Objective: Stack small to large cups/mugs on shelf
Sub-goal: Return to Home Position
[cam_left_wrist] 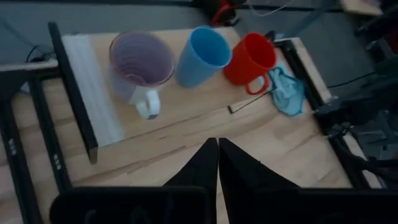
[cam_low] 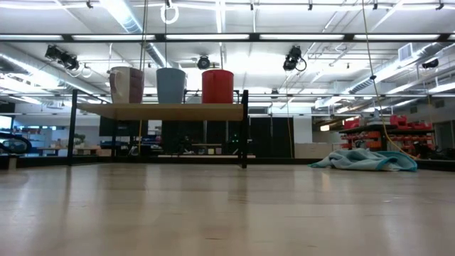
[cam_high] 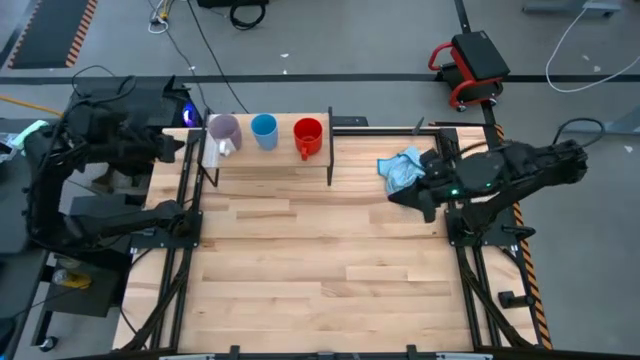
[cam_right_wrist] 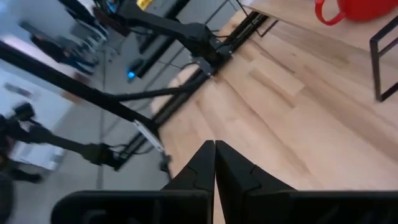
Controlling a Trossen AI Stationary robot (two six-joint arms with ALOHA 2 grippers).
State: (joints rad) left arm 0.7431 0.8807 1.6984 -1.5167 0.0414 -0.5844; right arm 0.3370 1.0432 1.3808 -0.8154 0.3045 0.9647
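"High view, please: where do the cups stand?"

"All three are upright on the shelf (cam_high: pixel 270 160), side by side in one row, not one inside another: purple mug (cam_high: pixel 223 131), blue cup (cam_high: pixel 264 130), red mug (cam_high: pixel 308 137)."

"And the arms?"

"Left end effector (cam_left_wrist: pixel 217 144) is at the left edge of the table (cam_high: pixel 320 260), near the purple mug, its fingers pressed together and holding nothing. Right end effector (cam_right_wrist: pixel 214 146) is at the right edge, just beside the blue cloth (cam_high: pixel 402 170), also closed and empty."
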